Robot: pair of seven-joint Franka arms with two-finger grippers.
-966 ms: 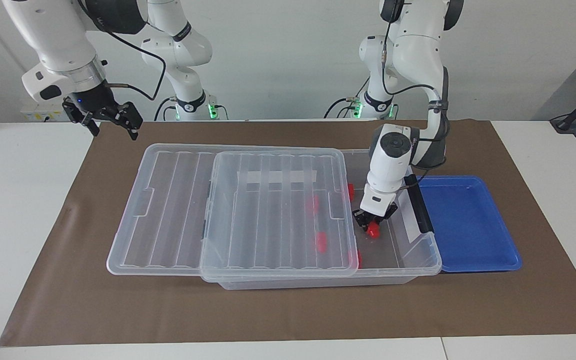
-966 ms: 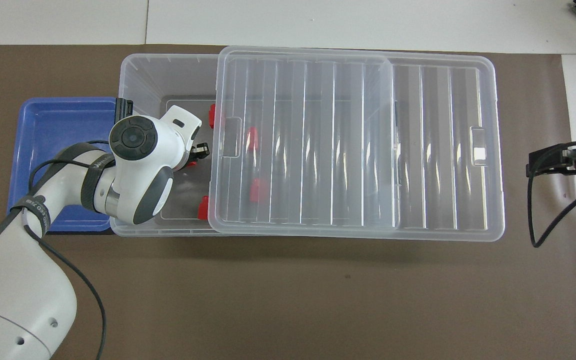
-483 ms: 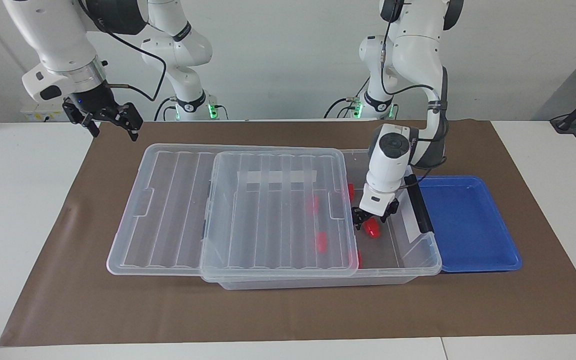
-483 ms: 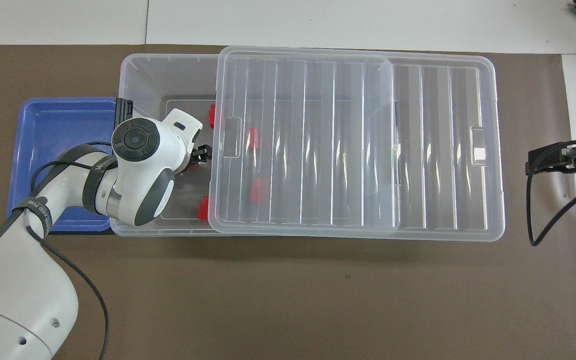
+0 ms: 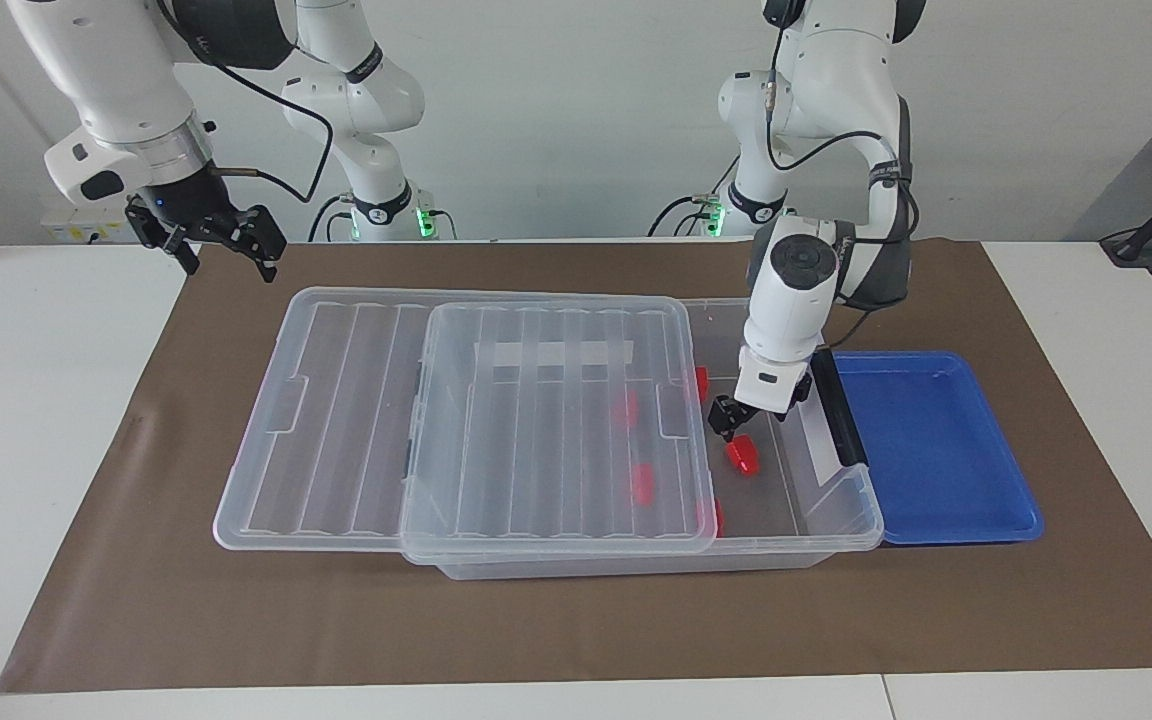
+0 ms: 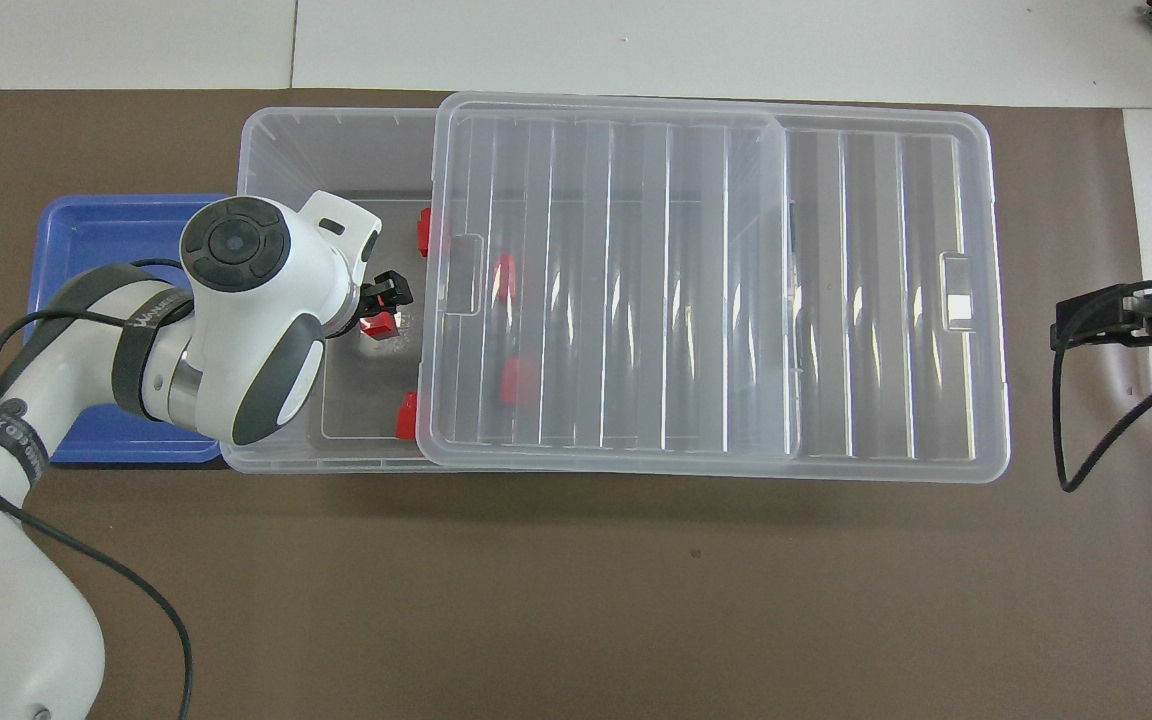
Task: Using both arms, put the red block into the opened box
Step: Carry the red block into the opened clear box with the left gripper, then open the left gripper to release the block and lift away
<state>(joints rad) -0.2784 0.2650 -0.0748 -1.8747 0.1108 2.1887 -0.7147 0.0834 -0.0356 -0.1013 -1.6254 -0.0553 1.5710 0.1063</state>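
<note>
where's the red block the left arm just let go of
The red block lies on the opened box's floor, in its uncovered end beside the blue tray, under the left gripper.

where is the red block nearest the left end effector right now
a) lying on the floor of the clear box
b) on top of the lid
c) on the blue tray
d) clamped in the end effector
a, the red block lies loose on the floor of the clear box, just under the open left end effector, which hangs above it.

Left gripper point(image 5: 733, 424) open, down-pointed; right gripper point(image 5: 226, 248) raised, open.
</note>
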